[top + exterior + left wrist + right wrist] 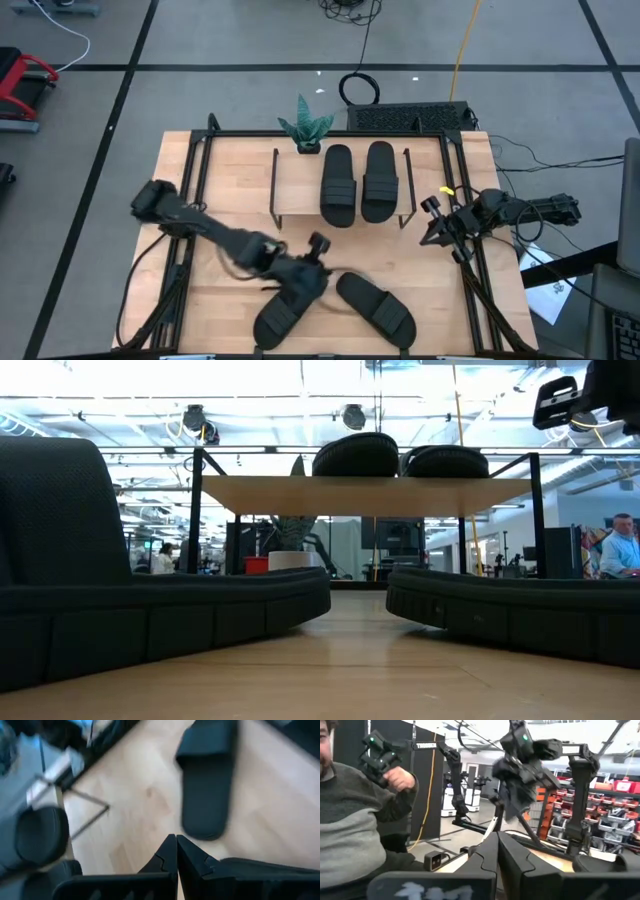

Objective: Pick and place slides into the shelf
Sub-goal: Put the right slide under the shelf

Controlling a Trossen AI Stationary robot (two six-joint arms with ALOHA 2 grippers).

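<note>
Two black slides (338, 185) (380, 180) lie side by side, soles down, on the shelf's wooden top board (300, 185) at the far middle of the table. In the low view they show as humps (355, 455) (445, 460) on the board (360, 492). Two more slides (280, 312) (377, 305) lie on the table near its front edge. My left gripper (318, 283) hangs shut and empty above the table between these two; its wrist view shows the shut fingertips (176, 851) over bare wood, with one slide (207, 780) ahead. My right gripper (432, 230) (496, 851) is shut at the table's right edge.
A small green plant (305, 128) stands at the shelf's far left corner. A black frame (190, 180) runs along the table's sides. In the right wrist view a person (355, 820) sits beyond the table. Bare wood lies left of the shelf (230, 190).
</note>
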